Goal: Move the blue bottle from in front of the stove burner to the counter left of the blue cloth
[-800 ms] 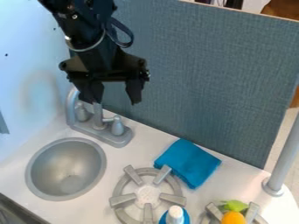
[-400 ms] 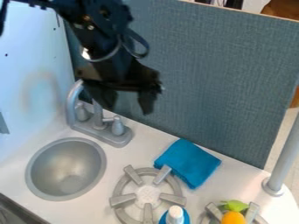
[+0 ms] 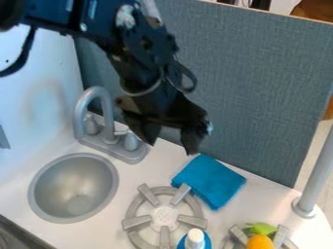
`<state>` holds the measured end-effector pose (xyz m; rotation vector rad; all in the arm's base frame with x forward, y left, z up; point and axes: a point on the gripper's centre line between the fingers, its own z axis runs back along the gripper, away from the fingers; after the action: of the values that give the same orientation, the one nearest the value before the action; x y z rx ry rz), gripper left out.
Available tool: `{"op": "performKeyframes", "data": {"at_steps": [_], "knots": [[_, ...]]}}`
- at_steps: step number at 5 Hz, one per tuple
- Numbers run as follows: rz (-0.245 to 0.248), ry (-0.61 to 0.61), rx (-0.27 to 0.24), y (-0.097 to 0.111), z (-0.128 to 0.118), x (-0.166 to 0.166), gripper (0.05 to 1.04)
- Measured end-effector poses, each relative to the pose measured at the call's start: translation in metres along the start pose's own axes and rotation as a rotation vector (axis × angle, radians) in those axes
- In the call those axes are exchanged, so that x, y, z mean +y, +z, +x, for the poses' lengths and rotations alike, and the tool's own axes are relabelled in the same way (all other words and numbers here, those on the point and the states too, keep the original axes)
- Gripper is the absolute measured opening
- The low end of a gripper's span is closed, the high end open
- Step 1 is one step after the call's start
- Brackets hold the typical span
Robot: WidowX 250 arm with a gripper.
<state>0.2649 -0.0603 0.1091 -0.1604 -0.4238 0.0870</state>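
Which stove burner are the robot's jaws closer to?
The burner beside the sink, with the blue cloth at its edge. The other burner, at the bottom right, is farther away and has an orange toy on it.

White counter (image 3: pixel 156 169) bears blue cloth (image 3: pixel 209 181); two gray burners (image 3: pixel 137 222); faucet (image 3: pixel 117 147); inset sink (image 3: pixel 73 189); upright pole (image 3: pixel 319 170).

Above the black pincer (image 3: pixel 172 148), the arm (image 3: pixel 78 18) ran out of the view — its upper stretch was cut off. The pincer hid part of the gray-blue panel (image 3: pixel 253 87) behind it. Below it, the bottom edge cropped the blue bottle (image 3: pixel 195 240), which covered some of the nearer burner (image 3: pixel 135 222). Lower right of it, the orange toy (image 3: pixel 260 242) — also cropped — partly hid the other burner (image 3: pixel 282 237).
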Motion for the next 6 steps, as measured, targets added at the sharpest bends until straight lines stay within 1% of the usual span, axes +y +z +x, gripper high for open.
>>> {"op": "performKeyframes", "data": {"at_steps": [1,3,4,5,6], "knots": [[0.006,-0.055,0.044,-0.016,-0.012,-0.019,1.009],[-0.005,-0.089,0.135,-0.059,-0.041,-0.034,1.009],[0.004,-0.108,0.172,-0.07,-0.05,-0.036,1.009],[0.006,-0.133,0.18,-0.074,-0.055,-0.041,1.009],[0.016,-0.135,0.184,-0.084,-0.057,-0.039,1.009]]}}
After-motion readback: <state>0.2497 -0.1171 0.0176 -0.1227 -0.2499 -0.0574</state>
